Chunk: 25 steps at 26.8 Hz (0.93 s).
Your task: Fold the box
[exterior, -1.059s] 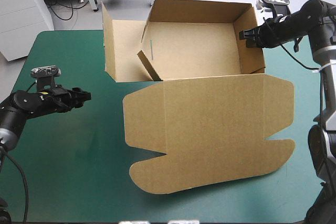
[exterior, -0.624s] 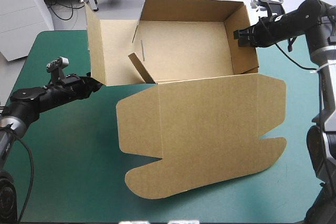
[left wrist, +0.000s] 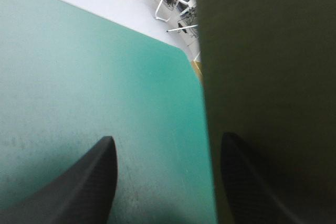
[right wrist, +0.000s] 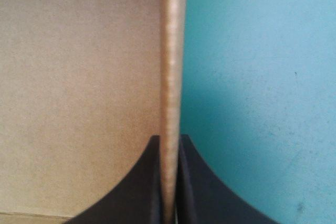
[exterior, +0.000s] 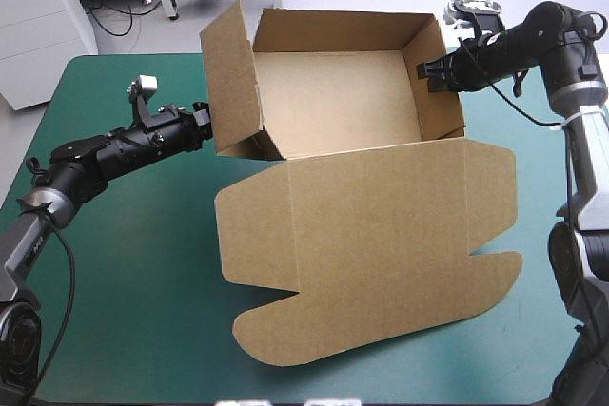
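My left gripper (exterior: pixel 203 122) is spread wide and holds nothing. It sits over the teal-green tabletop (exterior: pixel 124 263), at the outer face of the raised left flap (exterior: pixel 233 78) of the brown box (exterior: pixel 333 92). One finger (left wrist: pixel 247 187) is right beside the board, though I cannot tell whether it touches. The box stands as an open tray at the far middle, its lid (exterior: pixel 371 244) lying flat toward the near edge. My right gripper (exterior: pixel 430 71) is clamped on the tray's right wall (exterior: pixel 440 106), the board's edge pinched between both fingers.
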Each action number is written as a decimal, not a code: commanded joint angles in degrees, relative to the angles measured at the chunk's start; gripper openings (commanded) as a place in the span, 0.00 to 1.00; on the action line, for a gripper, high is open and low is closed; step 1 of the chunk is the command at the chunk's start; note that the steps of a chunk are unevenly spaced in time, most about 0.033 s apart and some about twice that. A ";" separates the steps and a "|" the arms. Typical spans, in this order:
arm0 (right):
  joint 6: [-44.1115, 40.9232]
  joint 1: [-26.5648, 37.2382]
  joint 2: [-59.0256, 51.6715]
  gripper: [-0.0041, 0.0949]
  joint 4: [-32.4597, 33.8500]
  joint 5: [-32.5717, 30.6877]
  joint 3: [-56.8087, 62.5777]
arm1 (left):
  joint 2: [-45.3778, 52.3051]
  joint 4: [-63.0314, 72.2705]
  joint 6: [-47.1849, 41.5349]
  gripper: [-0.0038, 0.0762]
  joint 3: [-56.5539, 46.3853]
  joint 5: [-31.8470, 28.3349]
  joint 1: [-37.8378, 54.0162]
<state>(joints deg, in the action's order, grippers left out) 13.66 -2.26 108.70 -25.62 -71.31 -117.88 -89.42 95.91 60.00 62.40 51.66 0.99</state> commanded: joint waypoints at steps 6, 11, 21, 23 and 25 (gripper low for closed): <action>-0.18 -0.17 -3.11 0.02 -2.16 0.18 -1.83 | 2.27 5.13 -3.72 0.57 8.07 2.89 -1.31; -0.18 -0.17 -3.11 0.02 -1.70 0.32 -1.83 | 2.27 5.91 -4.75 0.57 8.57 5.42 -1.77; -0.82 -0.17 -3.11 0.02 -1.56 0.46 -1.83 | 2.27 6.55 -6.45 0.57 11.01 7.74 -3.16; -0.82 -0.17 -3.11 0.02 -1.56 0.50 -1.83 | 2.27 6.27 -7.40 0.57 12.77 8.27 -3.24; -1.04 -0.17 -3.11 0.02 -1.56 0.50 -1.83 | 2.27 5.07 -9.01 0.57 15.10 8.27 -3.46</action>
<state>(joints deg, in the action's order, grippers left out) 13.35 -2.26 108.85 -24.31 -71.31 -117.88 -89.42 96.02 52.80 73.38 57.65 -1.84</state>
